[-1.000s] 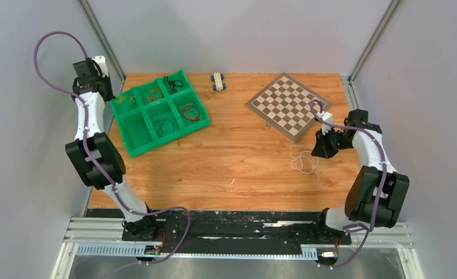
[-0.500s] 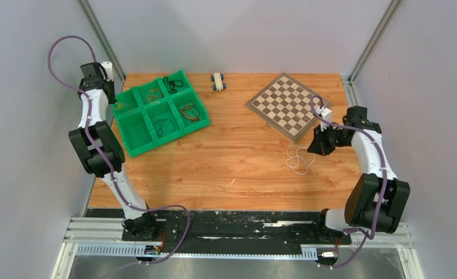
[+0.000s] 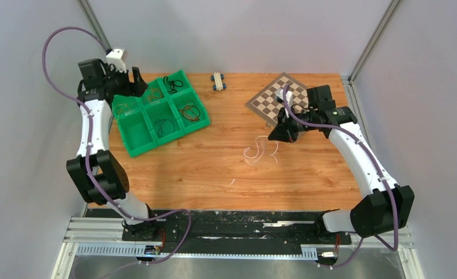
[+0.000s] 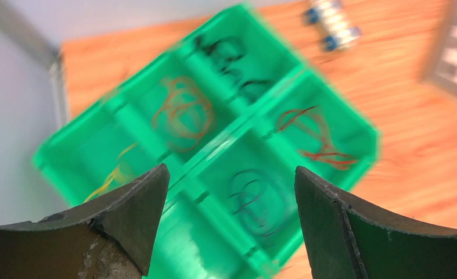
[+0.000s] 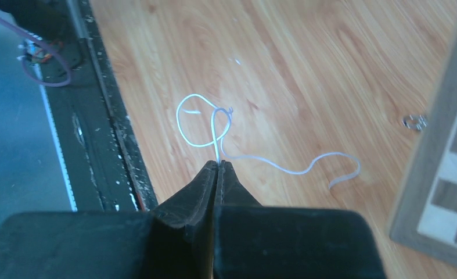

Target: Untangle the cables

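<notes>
**A:** What did the right tool [image 5: 217, 165] have?

**B:** It was clenched on the white cable [image 5: 198, 110], the fingers pressed flat together with one strand pinched at their very tip. Just past the tip the cable made two small loops that crossed each other. A loose tail ran off to the tool's right over the bench [image 5: 307, 64], ending short of the chessboard [image 5: 446, 192].

**A:** And the left tool [image 4: 230, 174]?

**B:** Released, with the fingers spread wide and nothing between them or touching them. It hung over the green tray [image 4: 370, 139]. A dark cable [image 4: 255, 195] lay in the compartment right under the gap. Farther out were a yellow one [image 4: 112, 174] to the tool's left, an orange-brown coil [image 4: 182, 113] ahead and a red one [image 4: 316, 136] to the right, each in its own compartment. A black one [image 4: 229, 52] lay in the far compartment. That view was blurred, so I could not tell any finer detail. Beyond the tray stood a toy car [image 4: 333, 23].
</notes>
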Tool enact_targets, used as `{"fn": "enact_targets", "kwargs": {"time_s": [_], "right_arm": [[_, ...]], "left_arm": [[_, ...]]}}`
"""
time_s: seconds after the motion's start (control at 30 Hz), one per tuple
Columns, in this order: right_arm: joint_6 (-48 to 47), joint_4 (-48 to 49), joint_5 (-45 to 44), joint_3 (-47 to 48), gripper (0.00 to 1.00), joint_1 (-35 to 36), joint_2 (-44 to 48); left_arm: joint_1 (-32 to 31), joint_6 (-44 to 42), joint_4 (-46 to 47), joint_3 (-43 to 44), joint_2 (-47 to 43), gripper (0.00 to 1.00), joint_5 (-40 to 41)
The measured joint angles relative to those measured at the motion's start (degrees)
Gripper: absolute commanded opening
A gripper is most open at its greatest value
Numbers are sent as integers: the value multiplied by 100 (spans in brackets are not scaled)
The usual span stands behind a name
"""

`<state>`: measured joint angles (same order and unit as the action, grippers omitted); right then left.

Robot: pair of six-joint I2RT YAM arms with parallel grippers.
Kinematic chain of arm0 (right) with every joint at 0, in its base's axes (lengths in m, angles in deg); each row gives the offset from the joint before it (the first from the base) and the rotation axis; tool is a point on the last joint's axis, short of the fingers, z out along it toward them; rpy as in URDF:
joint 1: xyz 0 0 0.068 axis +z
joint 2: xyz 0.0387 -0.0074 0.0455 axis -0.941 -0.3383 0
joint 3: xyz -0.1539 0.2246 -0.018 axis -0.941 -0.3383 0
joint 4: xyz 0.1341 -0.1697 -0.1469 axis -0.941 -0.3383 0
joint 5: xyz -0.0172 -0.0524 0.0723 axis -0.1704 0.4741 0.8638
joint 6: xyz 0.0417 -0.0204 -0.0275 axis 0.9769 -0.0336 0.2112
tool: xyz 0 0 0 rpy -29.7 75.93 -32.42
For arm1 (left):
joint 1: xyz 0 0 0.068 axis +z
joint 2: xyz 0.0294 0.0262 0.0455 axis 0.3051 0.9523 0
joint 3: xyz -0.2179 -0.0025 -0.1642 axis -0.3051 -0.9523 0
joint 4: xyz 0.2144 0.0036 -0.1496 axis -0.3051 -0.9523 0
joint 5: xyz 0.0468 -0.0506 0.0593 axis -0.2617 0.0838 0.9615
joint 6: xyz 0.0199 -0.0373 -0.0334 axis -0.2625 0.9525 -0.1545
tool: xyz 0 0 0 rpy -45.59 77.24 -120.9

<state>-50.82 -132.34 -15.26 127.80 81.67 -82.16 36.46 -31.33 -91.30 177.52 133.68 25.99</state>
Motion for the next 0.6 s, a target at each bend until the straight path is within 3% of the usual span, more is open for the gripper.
{"fn": "enact_targets", "kwargs": {"time_s": [0.17,0.2,0.27,0.3,0.37,0.6], "right_arm": [[269,267,74,-114,1,315,44],[302,332,74,-177,12,337,2],[369,535,48,-391,54,407,-151],[435,612,17,-490,64,437,-267],[498,688,-42,-588,69,492,-601],[557,610,-310,-575,69,455,-1397]], "left_arm": [[-682,-33,83,-186,-688,87,-1029],[-807,-59,57,-293,-798,87,-1174],[-1141,-162,2,-673,-1040,88,-1421],[-1338,-221,-37,-916,-1165,88,-1521],[-1665,-352,-133,-1327,-1349,89,-1650],[-3163,-942,-468,-2625,-1696,95,-1790]]}}
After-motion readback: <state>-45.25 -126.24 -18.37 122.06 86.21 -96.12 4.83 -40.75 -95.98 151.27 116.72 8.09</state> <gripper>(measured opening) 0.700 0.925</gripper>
